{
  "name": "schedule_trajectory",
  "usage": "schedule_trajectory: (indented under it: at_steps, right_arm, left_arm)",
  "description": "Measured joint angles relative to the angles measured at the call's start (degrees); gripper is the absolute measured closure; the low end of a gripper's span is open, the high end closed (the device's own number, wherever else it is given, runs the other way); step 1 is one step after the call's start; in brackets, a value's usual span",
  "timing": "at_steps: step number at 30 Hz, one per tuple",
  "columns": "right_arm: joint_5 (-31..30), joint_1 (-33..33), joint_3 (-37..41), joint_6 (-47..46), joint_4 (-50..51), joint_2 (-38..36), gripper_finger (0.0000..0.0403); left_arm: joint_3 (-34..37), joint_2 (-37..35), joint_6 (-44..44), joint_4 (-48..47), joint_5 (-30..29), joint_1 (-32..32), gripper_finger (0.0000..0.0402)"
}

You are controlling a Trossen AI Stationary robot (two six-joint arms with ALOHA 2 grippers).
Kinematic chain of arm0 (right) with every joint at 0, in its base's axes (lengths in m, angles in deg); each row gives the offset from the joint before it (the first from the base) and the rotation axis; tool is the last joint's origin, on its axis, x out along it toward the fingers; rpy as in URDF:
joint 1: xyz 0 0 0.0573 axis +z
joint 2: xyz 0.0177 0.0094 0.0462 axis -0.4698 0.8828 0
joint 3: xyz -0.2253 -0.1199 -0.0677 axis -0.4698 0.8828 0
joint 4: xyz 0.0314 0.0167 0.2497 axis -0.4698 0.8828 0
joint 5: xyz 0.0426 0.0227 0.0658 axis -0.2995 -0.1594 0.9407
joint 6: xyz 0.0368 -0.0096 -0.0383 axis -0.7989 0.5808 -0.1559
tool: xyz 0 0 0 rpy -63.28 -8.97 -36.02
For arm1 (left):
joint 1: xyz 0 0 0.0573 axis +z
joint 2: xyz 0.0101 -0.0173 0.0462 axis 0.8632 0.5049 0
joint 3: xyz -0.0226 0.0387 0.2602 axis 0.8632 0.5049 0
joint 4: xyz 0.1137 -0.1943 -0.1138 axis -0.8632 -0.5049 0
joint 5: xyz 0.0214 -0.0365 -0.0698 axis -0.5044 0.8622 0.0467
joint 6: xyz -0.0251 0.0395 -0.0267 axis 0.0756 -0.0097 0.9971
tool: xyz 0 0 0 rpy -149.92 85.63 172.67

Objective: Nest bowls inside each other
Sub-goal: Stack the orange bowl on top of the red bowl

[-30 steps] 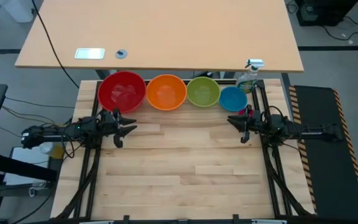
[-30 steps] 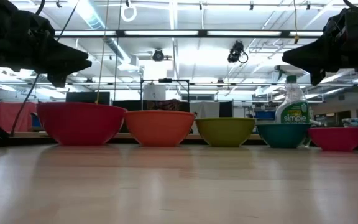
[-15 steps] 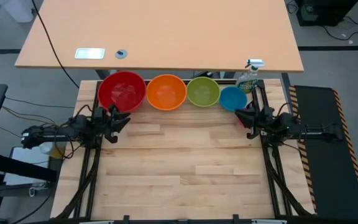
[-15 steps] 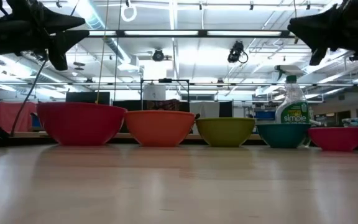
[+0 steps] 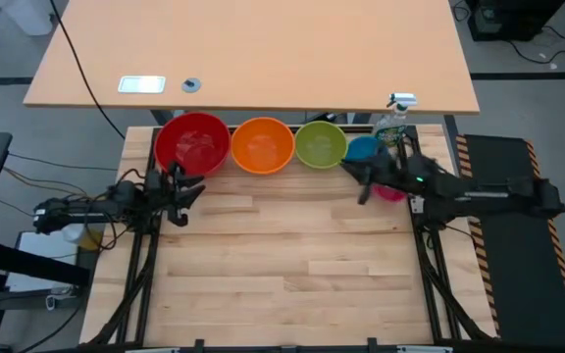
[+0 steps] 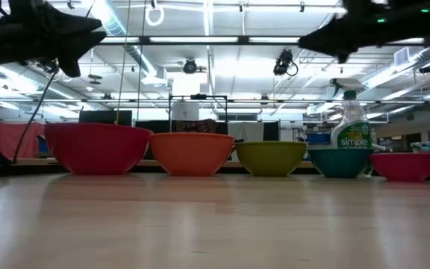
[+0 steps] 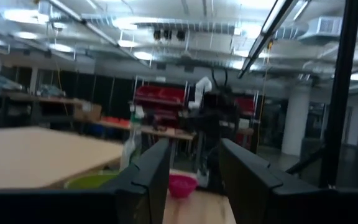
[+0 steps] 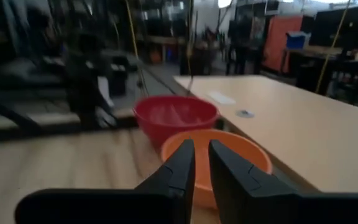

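Along the table's far edge stands a row of bowls on their bases: red (image 5: 192,144), orange (image 5: 263,145), lime green (image 5: 320,144), blue (image 5: 361,148) and magenta (image 5: 392,193). My right arm partly covers the last two in the high view. My right gripper (image 5: 356,181) hangs high over the table just in front of the blue and green bowls and points toward the table's left. It is open by a narrow gap (image 8: 201,152), with nothing in it. My left gripper (image 5: 186,188) waits in front of the red bowl, open (image 7: 194,168) and tipped upward.
A clear spray bottle (image 5: 393,123) stands just behind the blue bowl at the far right. A larger tan table (image 5: 263,49) lies beyond the bowl row. Bare wood (image 5: 292,265) fills the middle and near part of the work table.
My right gripper has risen and swung toward the table's left, from beside the magenta bowl to in front of the blue and green bowls. My left gripper has tipped its fingers upward and risen. The bowls have not moved.
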Motion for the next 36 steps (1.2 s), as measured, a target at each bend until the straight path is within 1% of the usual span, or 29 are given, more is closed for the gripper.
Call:
schedule_trajectory:
  at_steps: [4,9,13,14,16,19,24,27,29,31,36]
  right_arm:
    - [2.0,-1.3,-8.7,3.7,2.2,12.6,0.0346]
    - [6.7,-1.8,-21.0,4.5,11.1,28.1,0.0346]
    - [6.8,-1.8,-30.9,9.6,20.0,38.9,0.0346]
    - [6.0,-1.8,-32.9,11.3,21.5,41.3,0.0345]
    - [2.5,-1.4,-36.8,14.9,24.0,45.7,0.0338]
    - [-2.8,-0.8,-42.1,20.8,26.9,51.5,0.0307]
    - [-3.6,0.2,-50.2,27.7,34.0,58.9,0.0222]
    - [-5.9,0.4,-55.8,30.8,40.3,63.3,0.0183]
    - [-6.5,0.3,-59.1,31.3,43.1,66.1,0.0171]
    - [-6.3,0.1,-61.9,32.7,44.3,68.5,0.0169]
    - [-6.6,-1.2,-66.9,35.5,47.8,73.7,0.0187]
  left_arm:
    - [-0.1,2.2,2.2,-0.9,-0.8,0.0,0.026]
    - [-4.2,6.1,2.7,-9.5,-6.4,0.0,0.0255]
    - [-8.2,9.5,2.0,-15.6,-12.0,0.0,0.023]
    - [-9.2,10.2,1.6,-17.2,-13.3,0.0,0.0221]
    - [-11.2,11.7,1.2,-18.9,-15.4,0.0,0.0204]
    - [-14.2,13.3,0.6,-21.8,-16.5,0.0,0.0182]
    - [-17.9,15.8,0.6,-26.1,-16.5,0.1,0.0173]
    - [-18.3,16.4,-0.7,-26.1,-16.6,0.1,0.0173]
    - [-18.3,16.5,-2.4,-26.1,-16.6,0.1,0.0173]
    - [-18.3,16.7,-4.0,-26.1,-17.3,0.1,0.0173]
    - [-18.3,16.8,-4.9,-26.1,-20.1,1.0,0.0173]
